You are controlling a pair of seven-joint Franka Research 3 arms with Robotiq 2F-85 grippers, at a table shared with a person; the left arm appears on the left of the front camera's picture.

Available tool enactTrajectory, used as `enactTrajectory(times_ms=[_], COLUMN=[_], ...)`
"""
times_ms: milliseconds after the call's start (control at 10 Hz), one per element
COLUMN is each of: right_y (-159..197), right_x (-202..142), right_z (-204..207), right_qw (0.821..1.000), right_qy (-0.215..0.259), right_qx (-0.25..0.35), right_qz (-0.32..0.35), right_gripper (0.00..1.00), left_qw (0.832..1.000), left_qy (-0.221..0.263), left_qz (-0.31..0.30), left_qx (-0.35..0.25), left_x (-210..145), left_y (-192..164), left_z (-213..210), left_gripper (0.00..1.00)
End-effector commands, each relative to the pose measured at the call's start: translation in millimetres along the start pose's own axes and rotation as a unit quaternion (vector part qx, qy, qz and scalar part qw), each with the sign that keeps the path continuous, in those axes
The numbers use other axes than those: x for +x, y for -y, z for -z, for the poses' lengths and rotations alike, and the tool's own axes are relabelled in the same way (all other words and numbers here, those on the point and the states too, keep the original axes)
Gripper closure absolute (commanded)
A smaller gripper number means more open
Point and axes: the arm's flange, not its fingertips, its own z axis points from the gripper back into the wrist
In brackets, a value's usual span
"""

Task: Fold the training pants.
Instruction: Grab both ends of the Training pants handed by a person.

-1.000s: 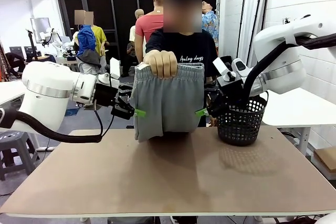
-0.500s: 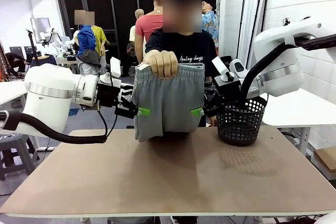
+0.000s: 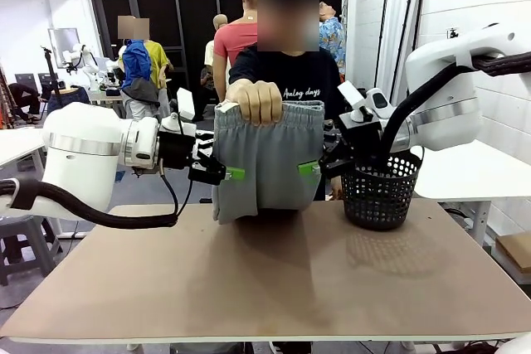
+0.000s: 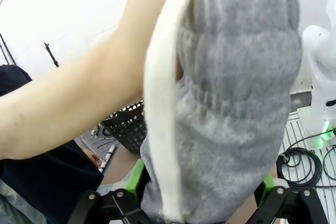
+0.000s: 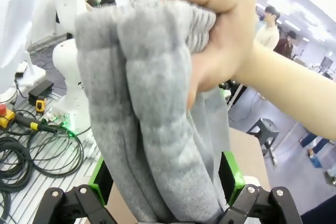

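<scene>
Training pants (image 3: 265, 163) in person's hand (image 3: 255, 99); left fingers (image 3: 235, 174), right fingers (image 3: 308, 168) astride edges

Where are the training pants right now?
In the front view the training pants hang mid-picture from the person's hand, over the table's far edge, between the left gripper and right gripper, left of the black basket.

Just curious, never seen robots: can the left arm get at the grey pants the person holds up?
Probably yes. The left gripper is open with the pants' edge between its jaws; the hand grips only the waistband, higher up.
</scene>
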Motion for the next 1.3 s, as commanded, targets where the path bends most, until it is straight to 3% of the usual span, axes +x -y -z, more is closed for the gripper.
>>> enactTrajectory(times_ms=[0,500,900,1200], right_y=[-5,-4,0,1], right_x=[-4,-5,-4,-6], right_z=[4,8,10,10], right_qw=[1.0,0.998,0.997,0.997], right_qy=[0.029,0.057,0.077,0.071], right_qx=[0.002,0.013,0.008,0.009], right_qz=[-0.01,-0.004,-0.002,0.027], right_gripper=[0.0,0.0,0.0,0.56], left_qw=[0.999,0.998,0.998,0.995], left_qy=[0.03,0.054,0.062,0.093], left_qz=[0.011,-0.028,-0.027,-0.042], left_qx=[0.005,0.034,0.019,0.023], left_x=[-1,7,12,12], left_y=[8,11,13,11], left_z=[-1,1,1,0], left_gripper=[0.0,0.0,0.0,0.59])
